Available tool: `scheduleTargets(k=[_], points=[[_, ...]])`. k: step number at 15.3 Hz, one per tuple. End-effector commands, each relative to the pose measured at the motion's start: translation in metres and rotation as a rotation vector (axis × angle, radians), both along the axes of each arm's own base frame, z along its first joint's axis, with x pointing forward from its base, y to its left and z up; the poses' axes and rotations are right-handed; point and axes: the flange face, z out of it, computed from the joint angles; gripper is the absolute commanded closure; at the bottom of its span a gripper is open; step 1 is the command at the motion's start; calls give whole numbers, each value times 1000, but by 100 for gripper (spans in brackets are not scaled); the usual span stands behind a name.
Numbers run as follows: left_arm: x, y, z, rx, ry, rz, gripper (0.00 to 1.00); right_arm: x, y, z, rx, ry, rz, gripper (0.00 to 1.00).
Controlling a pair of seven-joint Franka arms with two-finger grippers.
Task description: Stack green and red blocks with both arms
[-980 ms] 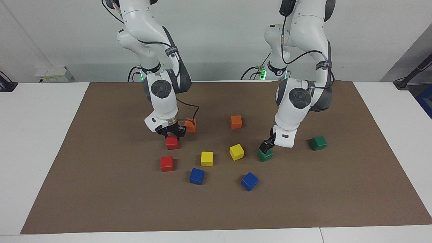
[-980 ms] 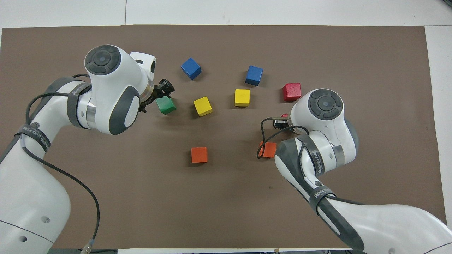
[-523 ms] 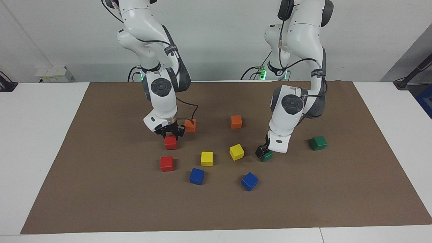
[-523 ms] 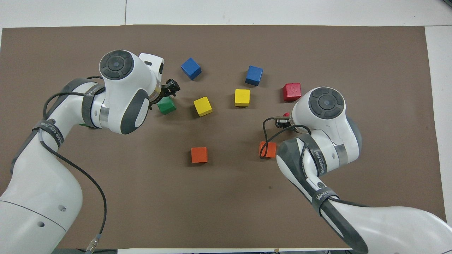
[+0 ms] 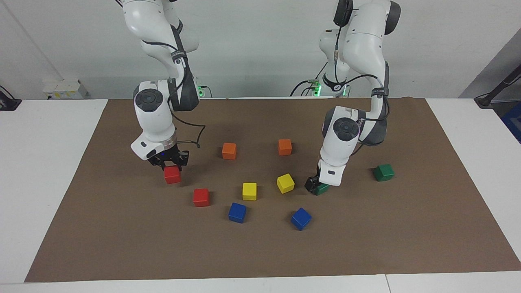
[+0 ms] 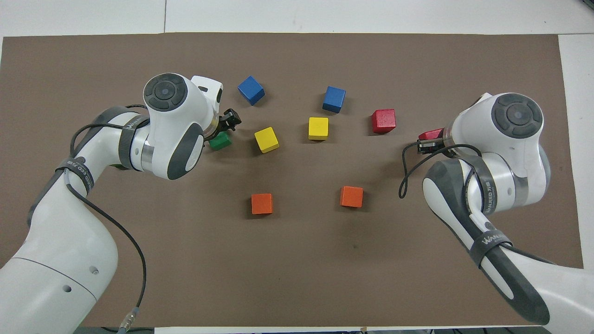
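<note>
My right gripper is shut on a red block and holds it just above the brown mat, toward the right arm's end of the table; the block also shows in the overhead view. The second red block lies on the mat beside a yellow cube. My left gripper is low at a green block, which rests on the mat and also shows in the overhead view. The second green block lies toward the left arm's end.
Two orange cubes lie nearer to the robots. Two yellow cubes lie mid-mat, and two blue cubes farther out. The brown mat covers the white table.
My right gripper has carried its red block away from the orange cube toward the right arm's end of the table. My left gripper has sunk lower at the green block.
</note>
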Motion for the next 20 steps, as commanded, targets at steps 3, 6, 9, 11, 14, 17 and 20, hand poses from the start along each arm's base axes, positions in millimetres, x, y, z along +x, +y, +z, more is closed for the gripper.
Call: scheduleTargets(k=[3, 6, 9, 11, 14, 17, 20], points=[[-7, -5, -4, 34, 5, 3, 100, -7, -17, -17, -3, -9, -9, 94], [-2, 8, 20, 95, 41, -14, 100, -10, -25, -30, 4, -33, -20, 94], [-6, 70, 69, 106, 67, -136, 100, -12, -28, -35, 5, -30, -28, 94], [-11, 121, 91, 104, 114, -233, 100, -13, -29, -36, 10, -36, -35, 93], [-10, 182, 106, 77, 151, -348, 100, -14, -33, -38, 15, -41, -45, 88], [-8, 249, 104, -1, 148, -453, 100, -21, -38, -47, 22, -56, -53, 87], [-10, 282, 99, -40, 130, -485, 100, -21, -39, -46, 24, -58, -63, 67]])
